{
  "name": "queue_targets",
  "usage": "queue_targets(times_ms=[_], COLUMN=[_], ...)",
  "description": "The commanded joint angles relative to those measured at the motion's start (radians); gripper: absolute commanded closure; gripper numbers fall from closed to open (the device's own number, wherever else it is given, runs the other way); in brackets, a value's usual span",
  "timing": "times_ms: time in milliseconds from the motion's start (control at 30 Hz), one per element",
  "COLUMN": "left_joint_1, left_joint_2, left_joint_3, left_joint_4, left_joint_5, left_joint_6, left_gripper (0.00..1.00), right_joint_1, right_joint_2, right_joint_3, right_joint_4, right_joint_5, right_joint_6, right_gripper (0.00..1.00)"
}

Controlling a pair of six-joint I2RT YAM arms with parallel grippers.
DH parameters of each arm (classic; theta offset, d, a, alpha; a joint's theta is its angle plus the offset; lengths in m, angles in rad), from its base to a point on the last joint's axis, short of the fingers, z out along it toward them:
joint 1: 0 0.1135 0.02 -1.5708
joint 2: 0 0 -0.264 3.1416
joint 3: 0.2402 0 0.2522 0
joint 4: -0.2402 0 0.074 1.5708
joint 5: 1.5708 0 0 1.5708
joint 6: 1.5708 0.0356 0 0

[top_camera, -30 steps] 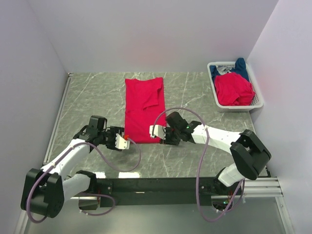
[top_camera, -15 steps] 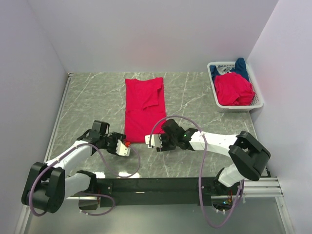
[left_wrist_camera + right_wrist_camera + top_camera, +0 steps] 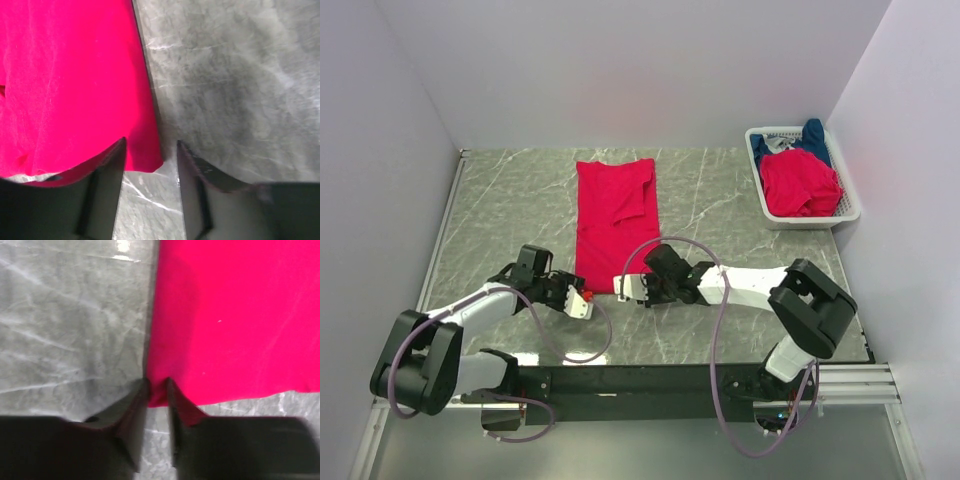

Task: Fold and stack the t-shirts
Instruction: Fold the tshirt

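A bright red t-shirt (image 3: 613, 215), folded into a long strip, lies flat in the middle of the table. My left gripper (image 3: 582, 298) sits low at its near left corner. In the left wrist view the gripper (image 3: 150, 142) is open, and the corner of the red t-shirt (image 3: 142, 157) lies between the fingertips. My right gripper (image 3: 625, 288) is at the near right corner. In the right wrist view the gripper (image 3: 157, 382) has its jaws narrowed onto that corner of the red t-shirt (image 3: 159, 395). More t-shirts, a red one (image 3: 800, 182) and a dark blue one (image 3: 812, 135), are heaped in the basket.
The white mesh basket (image 3: 850, 208) stands at the far right against the wall. White walls close in the grey marble table (image 3: 510, 200) on three sides. Both arms' cables loop over the table's near part.
Both grippers have slid in along the shirt's near edge and down to the table. The right jaws have narrowed onto the corner. The left jaws have narrowed slightly.
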Motion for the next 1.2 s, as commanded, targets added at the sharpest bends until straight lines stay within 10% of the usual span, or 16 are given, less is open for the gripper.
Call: queue_targets(times_ms=[0,133,333,867,1167], left_joint_1=[-0.004,-0.004,-0.001,0.021,-0.095], left_joint_2=[0.039,0.054,0.001,-0.147,-0.377], left_joint_3=[0.017,0.032,0.135,0.389,0.370], left_joint_4=[0.005,0.002,-0.061,-0.506,-0.878], left_joint_5=[-0.008,-0.020,-0.008,0.045,0.080], left_joint_6=[0.017,-0.006,-0.193,-0.184,-0.138], left_gripper=[0.52,0.69,0.99,1.00,1.00], right_joint_1=[-0.012,-0.024,-0.083,-0.153,0.041], right_joint_2=[0.061,0.064,-0.009,-0.215,-0.459], right_joint_3=[0.022,0.041,0.128,0.346,0.208], right_joint_4=[-0.027,-0.040,-0.126,-0.457,-0.675], right_joint_5=[0.028,0.025,-0.046,-0.162,-0.257], right_joint_6=[0.000,0.019,0.087,0.093,0.179], right_gripper=[0.78,1.00,1.00,1.00,1.00])
